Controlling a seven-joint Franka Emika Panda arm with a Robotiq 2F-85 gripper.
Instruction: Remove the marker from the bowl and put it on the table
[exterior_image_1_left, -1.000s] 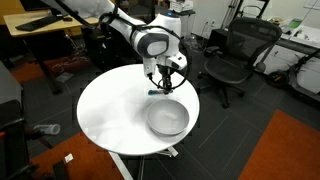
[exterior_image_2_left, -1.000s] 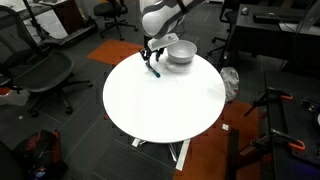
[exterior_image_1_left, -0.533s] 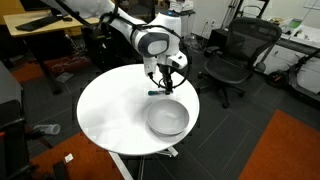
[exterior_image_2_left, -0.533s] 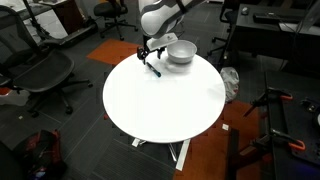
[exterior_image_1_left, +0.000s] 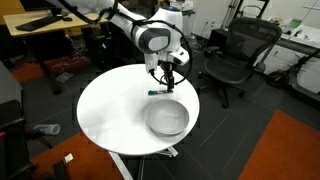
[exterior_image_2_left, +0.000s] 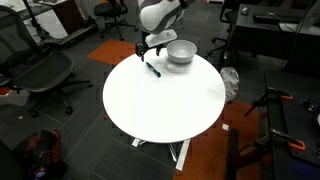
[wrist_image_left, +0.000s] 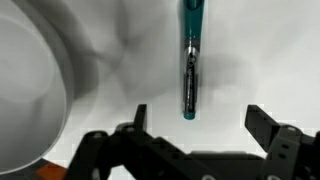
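Note:
The teal-green marker (wrist_image_left: 190, 60) lies flat on the white table (wrist_image_left: 265, 45), just outside the rim of the matte grey bowl (wrist_image_left: 28, 90). My gripper (wrist_image_left: 197, 112) hangs open above the marker's end, with its fingers (wrist_image_left: 140, 112) apart and nothing between them. In both exterior views the marker (exterior_image_1_left: 157, 93) (exterior_image_2_left: 153, 69) rests on the table (exterior_image_1_left: 110, 115) (exterior_image_2_left: 165, 100) next to the bowl (exterior_image_1_left: 167, 118) (exterior_image_2_left: 181, 52). The gripper (exterior_image_1_left: 166, 76) (exterior_image_2_left: 150, 48) hovers a little above it. The bowl looks empty.
Black office chairs (exterior_image_1_left: 232, 55) (exterior_image_2_left: 45, 72) stand around the round table. A light-wood desk (exterior_image_1_left: 40, 25) sits behind the arm. An orange floor patch (exterior_image_1_left: 285, 150) lies beside the table's pedestal (exterior_image_2_left: 182, 152).
The jaws have spread open above the marker, which still lies on the table. The gripper has lifted slightly away from it.

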